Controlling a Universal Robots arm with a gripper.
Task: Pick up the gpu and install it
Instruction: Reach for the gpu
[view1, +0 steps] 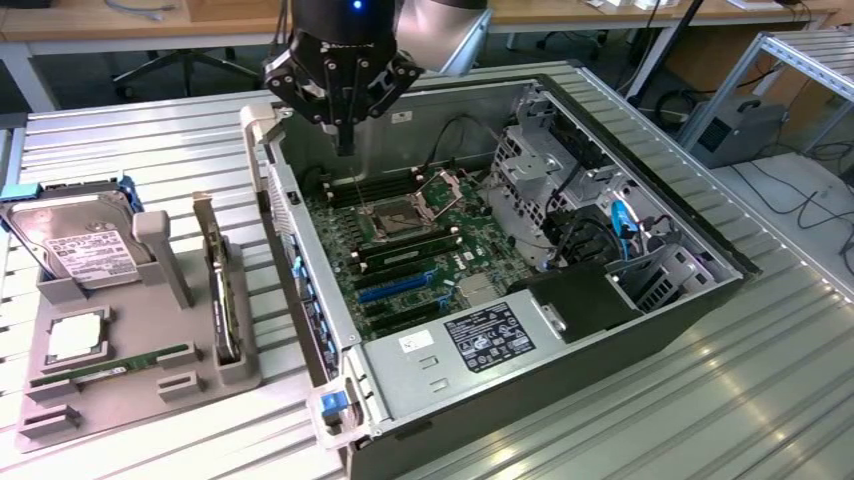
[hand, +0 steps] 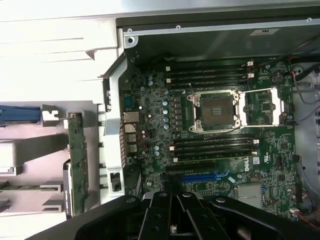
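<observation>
Black gripper (view1: 344, 138), pressed together & empty, hangs over the open PC case (view1: 561, 400). The gpu (view1: 220, 290) stands upright in its grey holder (view1: 120, 392): not yet picked, nothing installed.

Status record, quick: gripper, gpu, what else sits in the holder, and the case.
gripper: shut, empty, above the motherboard in the open computer case
gpu: on edge in the gray holder, at the exterior view's left of the case, untouched
hard drive: upright in the same holder
RAM stick: on edge in the holder
task state: gpu not yet picked up
</observation>
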